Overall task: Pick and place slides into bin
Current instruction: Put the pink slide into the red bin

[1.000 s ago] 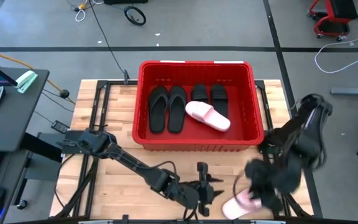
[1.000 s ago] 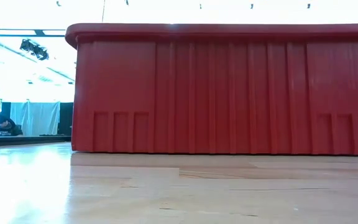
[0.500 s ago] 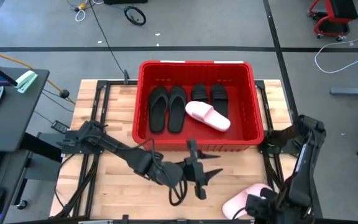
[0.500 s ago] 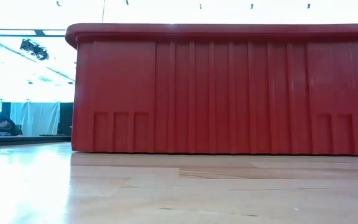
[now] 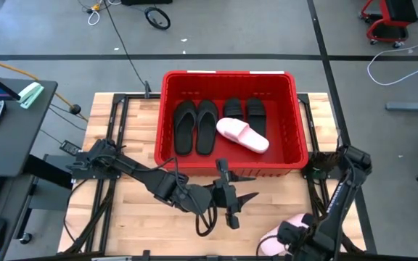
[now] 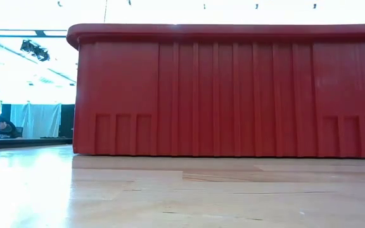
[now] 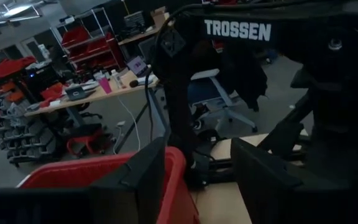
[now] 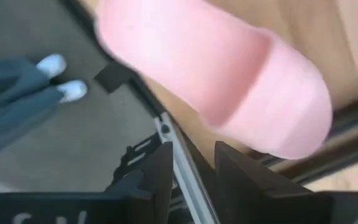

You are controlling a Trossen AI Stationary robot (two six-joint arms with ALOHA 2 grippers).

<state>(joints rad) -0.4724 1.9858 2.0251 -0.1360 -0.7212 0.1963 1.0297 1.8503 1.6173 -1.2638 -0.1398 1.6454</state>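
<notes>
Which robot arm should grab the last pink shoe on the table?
The right arm, probably. Its right gripper hangs open right beside the pink slide at the table's near edge. The left gripper is open too, but sits farther off, in front of the red bin.

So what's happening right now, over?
Left gripper open, empty, near bin. Right gripper open over last pink slide at table edge. Five slides binned.

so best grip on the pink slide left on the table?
Probably the wide strap of the pink slide. It lies flat at the table's near right edge, so come from above with one finger under the arch. The right gripper is already over it.
</notes>
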